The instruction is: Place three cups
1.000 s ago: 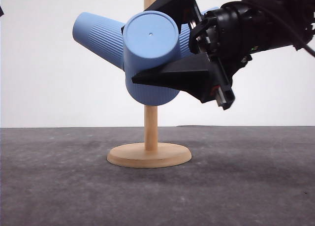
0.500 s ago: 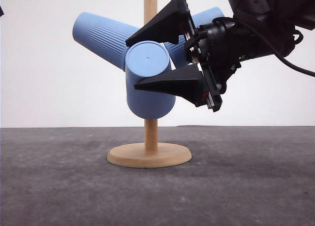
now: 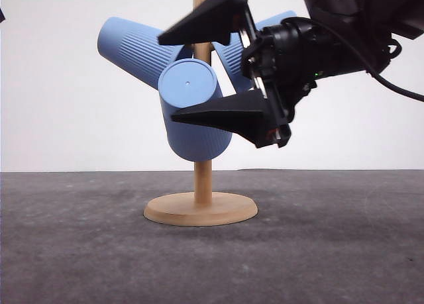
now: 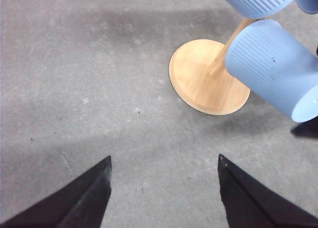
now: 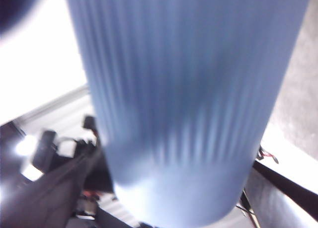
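Centre of the front frame: all 3 cups (image 3: 192, 112) hang on my rack (image 3: 201, 208); right gripper (image 3: 199, 75) spread wide around the nearest, not pinching. Left gripper (image 4: 164, 188) spread, empty. Job looks about done.

Blue cups: three — left (image 3: 136, 49), front (image 3: 192, 112), right (image 3: 240, 52)
Wooden stand (image 3: 201, 208): one
Grippers: two — right (image 3: 199, 69), left (image 4: 164, 188)

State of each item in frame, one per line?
Front cup: on the rack, base toward camera, between open tool fingers.
Left cup: on a peg, tilted.
Rear cup: on a peg, partly hidden.
Wooden rack: upright.
Right tool: open.
Left tool: open, empty.
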### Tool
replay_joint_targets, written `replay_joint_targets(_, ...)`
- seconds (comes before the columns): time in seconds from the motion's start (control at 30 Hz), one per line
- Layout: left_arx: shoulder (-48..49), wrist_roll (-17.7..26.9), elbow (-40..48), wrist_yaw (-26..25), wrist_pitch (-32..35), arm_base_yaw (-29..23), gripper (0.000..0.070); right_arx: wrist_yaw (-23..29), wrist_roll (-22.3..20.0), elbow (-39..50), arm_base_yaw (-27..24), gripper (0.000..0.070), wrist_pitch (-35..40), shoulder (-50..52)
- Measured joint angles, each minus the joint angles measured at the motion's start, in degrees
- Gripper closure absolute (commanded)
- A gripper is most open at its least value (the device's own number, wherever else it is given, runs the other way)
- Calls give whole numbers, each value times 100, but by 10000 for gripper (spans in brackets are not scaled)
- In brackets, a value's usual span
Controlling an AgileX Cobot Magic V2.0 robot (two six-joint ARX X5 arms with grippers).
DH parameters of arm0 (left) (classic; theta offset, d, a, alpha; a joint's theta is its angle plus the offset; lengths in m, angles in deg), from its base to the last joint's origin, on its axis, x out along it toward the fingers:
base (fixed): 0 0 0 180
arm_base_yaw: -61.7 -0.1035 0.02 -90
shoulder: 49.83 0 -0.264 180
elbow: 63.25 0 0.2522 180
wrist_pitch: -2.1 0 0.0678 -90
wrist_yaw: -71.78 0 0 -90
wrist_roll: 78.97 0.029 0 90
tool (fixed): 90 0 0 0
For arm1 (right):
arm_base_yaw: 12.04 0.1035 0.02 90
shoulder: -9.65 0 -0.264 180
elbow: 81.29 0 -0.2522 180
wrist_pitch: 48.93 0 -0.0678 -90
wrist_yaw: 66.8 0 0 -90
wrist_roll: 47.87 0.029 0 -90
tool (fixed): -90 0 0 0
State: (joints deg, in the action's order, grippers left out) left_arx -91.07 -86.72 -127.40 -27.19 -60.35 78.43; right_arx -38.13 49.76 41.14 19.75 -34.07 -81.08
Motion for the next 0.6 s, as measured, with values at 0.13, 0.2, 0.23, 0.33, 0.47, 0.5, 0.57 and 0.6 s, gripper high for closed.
replay_joint_targets(0.13, 0, 0, 0, 0, 0, 0, 300, 47, -474, 0, 51, 78, -840, 364)
replay_joint_targets(0.2, 0, 2, 0, 0, -2, 0, 300, 168, -920, 0, 28, 79, -1600, 688)
replay_joint_targets(0.23, 4, 1, 0, 0, -4, 0, 300, 253, -1203, 0, -9, 79, -2071, 873)
replay_joint_targets(0.33, 29, 0, 0, 0, -10, 0, 300, 572, -2153, 0, -172, 86, -3528, 1442)
replay_joint_targets(0.47, 79, 0, 0, 0, -13, 0, 300, 1445, -3702, 2, -586, 99, -5322, 2377)
replay_joint_targets(0.5, 79, 0, 0, 0, -13, 0, 300, 1749, -4124, 2, -720, 100, -5727, 2638)
replay_joint_targets(0.57, 79, 1, 0, 0, -8, 0, 300, 2461, -5089, 2, -1001, 105, -6410, 3107)
replay_joint_targets(0.6, 77, 2, 0, 0, 2, 0, 300, 2814, -5557, 2, -1133, 105, -6622, 3258)
